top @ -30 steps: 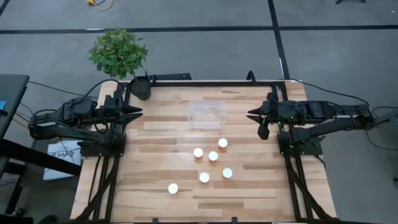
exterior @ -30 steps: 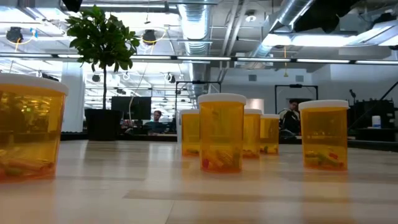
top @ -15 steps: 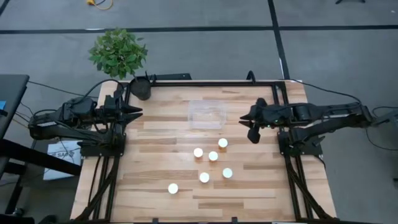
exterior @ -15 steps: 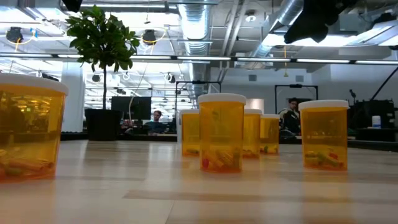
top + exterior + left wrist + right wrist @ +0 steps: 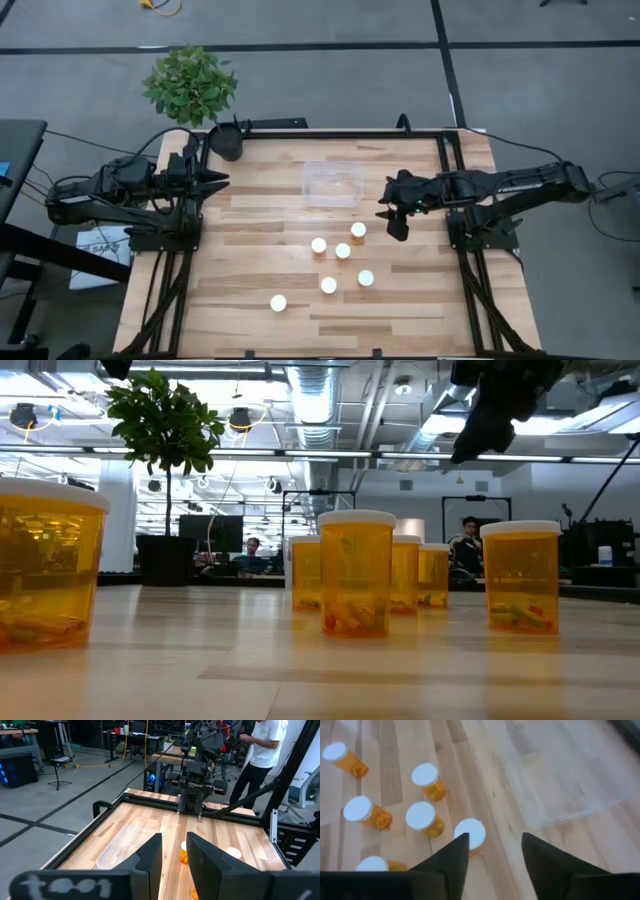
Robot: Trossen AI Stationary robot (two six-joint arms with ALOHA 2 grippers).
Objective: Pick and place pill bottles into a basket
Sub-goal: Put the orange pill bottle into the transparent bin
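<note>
Pill bottles (image 5: 343, 251): six upright on the wood, none in the basket (image 5: 333, 184)
We judge the reach under way: right gripper (image 5: 391, 216) hovers released at 3 o'clock of the nearest bottle (image 5: 358, 230); next, descend and clench. Left gripper (image 5: 218, 180) waits parted

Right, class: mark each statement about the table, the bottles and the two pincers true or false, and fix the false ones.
1. All six pill bottles stand upright on the table. True.
2. One bottle already sits in the basket. False: the basket holds none.
3. The right pincer is open above the table, near the bottle closest to the basket. True.
4. The left pincer holds a bottle. False: it waits at the table's left edge, holding nothing.
5. The plant stands in the middle of the table. False: it is beyond the far left corner.
</note>
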